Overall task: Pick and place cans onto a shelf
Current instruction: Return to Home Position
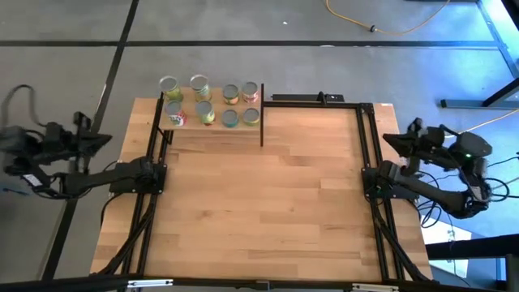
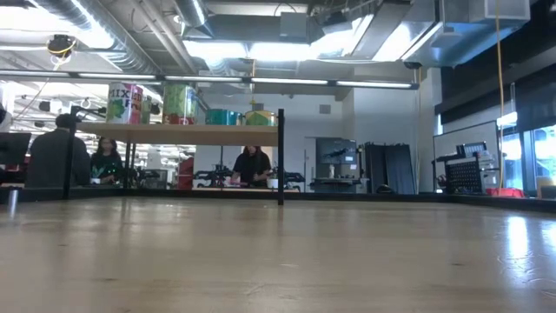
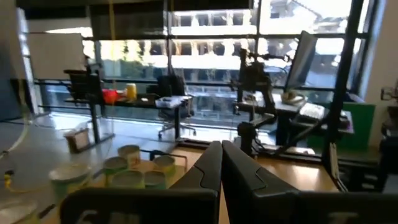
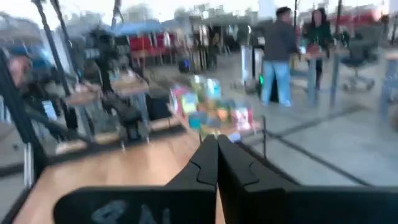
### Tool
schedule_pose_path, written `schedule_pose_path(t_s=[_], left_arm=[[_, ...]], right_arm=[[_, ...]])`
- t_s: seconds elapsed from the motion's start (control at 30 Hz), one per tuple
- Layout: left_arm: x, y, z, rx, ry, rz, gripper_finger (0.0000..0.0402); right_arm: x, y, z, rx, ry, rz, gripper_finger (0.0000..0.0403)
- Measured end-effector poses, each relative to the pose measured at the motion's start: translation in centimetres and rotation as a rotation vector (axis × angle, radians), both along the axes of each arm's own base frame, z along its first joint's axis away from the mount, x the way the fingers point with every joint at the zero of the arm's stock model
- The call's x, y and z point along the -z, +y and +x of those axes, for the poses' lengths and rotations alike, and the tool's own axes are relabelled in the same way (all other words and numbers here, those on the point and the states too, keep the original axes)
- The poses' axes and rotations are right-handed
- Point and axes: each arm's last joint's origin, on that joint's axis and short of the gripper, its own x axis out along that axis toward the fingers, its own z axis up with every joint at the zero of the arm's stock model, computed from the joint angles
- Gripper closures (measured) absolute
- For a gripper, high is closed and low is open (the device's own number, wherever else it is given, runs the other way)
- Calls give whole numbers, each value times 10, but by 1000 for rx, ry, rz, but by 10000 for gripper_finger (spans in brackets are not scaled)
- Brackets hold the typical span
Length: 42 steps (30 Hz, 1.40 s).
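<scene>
Left arm (image 1: 89,177) folded just left of shelf (image 1: 215,136), at tabletop (image 1: 268,211) edge. Left jaws pressed together, gripping nothing. I count eight cans (image 1: 201,87) upright on shelf, two rows of four. Black upright panel (image 1: 262,113) at shelf's right end. Right arm (image 1: 422,188) folded well right of shelf. Right jaws closed tight, empty. I see people (image 2: 54,158) in room behind shelf.

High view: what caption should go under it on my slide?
Eight cans stand on the shelf; left claw and right claw move shut, high above the table's sides.
</scene>
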Motion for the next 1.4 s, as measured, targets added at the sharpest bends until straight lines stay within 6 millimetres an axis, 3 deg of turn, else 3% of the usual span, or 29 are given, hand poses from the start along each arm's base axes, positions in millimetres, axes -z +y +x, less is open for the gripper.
schedule_pose_path(t_s=[0.17, 0.37, 0.73, 0.93, 1.4], left_arm=[[7, 10, 40, 67, 5, 39, 401], [34, 28, 95, 71, 41, 27, 401], [96, 48, 168, 159, 17, 49, 401], [130, 55, 189, 159, 41, 49, 401], [186, 62, 210, 165, 49, 62, 401]], right_arm=[[13, -13, 34, -104, -95, -52, 403], [51, -31, 72, -144, -116, -63, 403], [106, -45, 104, -172, -125, -51, 403], [127, -49, 111, -169, -101, -73, 402], [158, -52, 118, -169, -45, -71, 402]])
